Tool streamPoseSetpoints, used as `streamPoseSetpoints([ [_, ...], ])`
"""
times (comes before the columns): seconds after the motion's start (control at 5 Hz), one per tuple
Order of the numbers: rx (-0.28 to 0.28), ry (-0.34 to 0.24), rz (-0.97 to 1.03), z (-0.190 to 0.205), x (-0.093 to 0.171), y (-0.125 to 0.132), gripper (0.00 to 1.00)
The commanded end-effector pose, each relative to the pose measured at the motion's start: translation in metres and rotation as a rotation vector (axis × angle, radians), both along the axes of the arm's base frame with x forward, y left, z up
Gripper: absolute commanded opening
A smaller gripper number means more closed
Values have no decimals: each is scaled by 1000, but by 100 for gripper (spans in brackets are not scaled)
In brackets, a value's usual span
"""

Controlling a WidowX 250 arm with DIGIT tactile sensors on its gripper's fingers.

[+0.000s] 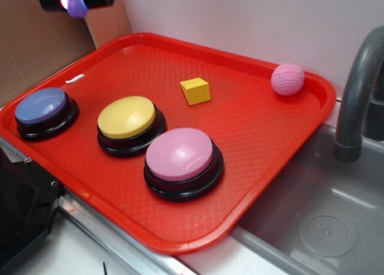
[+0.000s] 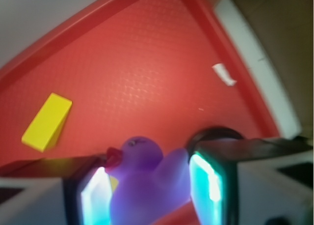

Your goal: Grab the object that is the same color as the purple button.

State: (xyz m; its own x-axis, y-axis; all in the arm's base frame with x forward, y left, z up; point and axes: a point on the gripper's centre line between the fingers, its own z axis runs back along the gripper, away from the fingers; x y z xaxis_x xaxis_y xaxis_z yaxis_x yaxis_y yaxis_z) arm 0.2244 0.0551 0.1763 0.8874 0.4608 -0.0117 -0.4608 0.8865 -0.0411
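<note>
**Duck held high above the tray's far left corner**

Tray (image 1: 252,167), red and textured, filled most of the counter, its right edge beside a grey sink (image 1: 324,221) with a curved tap (image 1: 354,101); a pale wall stood behind and brown board at far left. Three domed buttons sat along the near left of the tray, probably grouped as colour cues: the pink button (image 1: 180,155) nearest, the yellow button (image 1: 126,117) left of it, the purple button (image 1: 41,105) farthest left. A pink ball (image 1: 287,78) rested against the far right rim, well apart from them, and a yellow cube (image 1: 195,90) lay near the far middle.

The gripper (image 2: 149,190) hung at the top left, above the tray's far left corner. Its jaws pinched the duck (image 2: 142,178), the small purple toy matching the purple button, between lit pads (image 2: 203,178), clear of the surface. I judged the grasp made and the task nearly done. A white scrap (image 2: 224,73) lay by the left rim.
</note>
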Motion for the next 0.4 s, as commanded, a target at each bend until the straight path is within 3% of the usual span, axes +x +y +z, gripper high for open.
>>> streamPoseSetpoints([
  [0.0,78,-60,-138,39,-22,-29,0],
  [0.2,63,-52,-143,53,-49,-32,0],
])
